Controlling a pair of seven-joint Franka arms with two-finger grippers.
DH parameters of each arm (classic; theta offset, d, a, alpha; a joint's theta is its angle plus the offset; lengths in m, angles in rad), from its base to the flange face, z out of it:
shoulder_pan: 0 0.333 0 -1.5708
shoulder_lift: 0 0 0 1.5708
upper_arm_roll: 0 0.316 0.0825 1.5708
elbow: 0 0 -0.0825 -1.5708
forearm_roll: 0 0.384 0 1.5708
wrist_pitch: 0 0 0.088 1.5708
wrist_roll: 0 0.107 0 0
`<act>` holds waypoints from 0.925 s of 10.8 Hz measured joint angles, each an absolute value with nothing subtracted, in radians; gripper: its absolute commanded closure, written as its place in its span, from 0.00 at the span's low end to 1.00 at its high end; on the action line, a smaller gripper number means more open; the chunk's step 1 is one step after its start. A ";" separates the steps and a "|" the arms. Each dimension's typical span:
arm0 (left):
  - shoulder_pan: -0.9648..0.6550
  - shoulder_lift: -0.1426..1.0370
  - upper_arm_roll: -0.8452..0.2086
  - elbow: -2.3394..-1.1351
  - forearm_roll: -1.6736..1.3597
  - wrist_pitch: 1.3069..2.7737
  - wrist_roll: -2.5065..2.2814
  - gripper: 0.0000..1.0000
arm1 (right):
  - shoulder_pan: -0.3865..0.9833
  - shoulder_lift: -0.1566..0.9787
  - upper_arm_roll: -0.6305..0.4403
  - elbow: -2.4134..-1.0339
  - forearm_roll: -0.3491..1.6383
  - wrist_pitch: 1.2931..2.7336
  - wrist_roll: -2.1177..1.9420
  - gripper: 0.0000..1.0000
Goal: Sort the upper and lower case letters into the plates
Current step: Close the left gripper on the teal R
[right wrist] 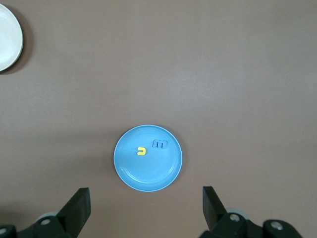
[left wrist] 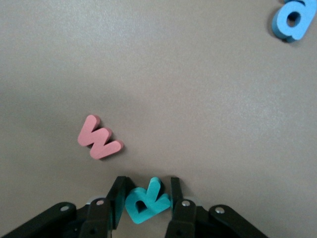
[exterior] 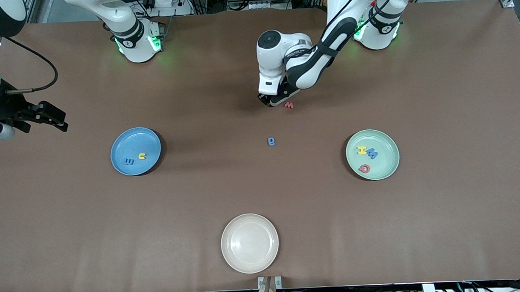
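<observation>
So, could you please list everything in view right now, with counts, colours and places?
Blue plate: one, blue, toward the right arm's end of the table.
Letters in the blue plate: two, a yellow u and a blue m.
Mint plate: one, pale green, toward the left arm's end.
Letters in the mint plate: three, a yellow H, a blue M and a red one.
Cream plate: one, cream-white, nearest the front camera.
Blue a: one, on the bare table between the two coloured plates.
Red w: one, on the table beside the left end effector.
Teal R: one, between the left end effector's fingers.
Left end effector: down at the table, fingers on either side of the teal R.
Right end effector: open, waiting high over the table near the blue plate.
</observation>
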State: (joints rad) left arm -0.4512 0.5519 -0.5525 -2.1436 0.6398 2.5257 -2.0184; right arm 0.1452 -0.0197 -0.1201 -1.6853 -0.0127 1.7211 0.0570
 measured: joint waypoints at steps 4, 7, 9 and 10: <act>-0.438 0.554 -0.551 -2.130 0.635 2.526 -2.018 0.74 | 0.145 -0.018 -0.119 -1.681 -0.012 1.721 0.057 0.00; -0.422 0.554 -0.557 -2.062 0.557 2.462 -1.988 0.75 | 0.145 -0.015 -0.108 -1.680 -0.011 1.721 0.057 0.00; -0.421 0.551 -0.564 -2.014 0.495 2.372 -1.892 0.75 | 0.145 -0.014 -0.100 -1.680 -0.011 1.721 0.057 0.00; -0.414 0.548 -0.565 -2.005 0.487 2.339 -1.851 0.76 | 0.145 -0.014 -0.098 -1.680 -0.011 1.721 0.057 0.00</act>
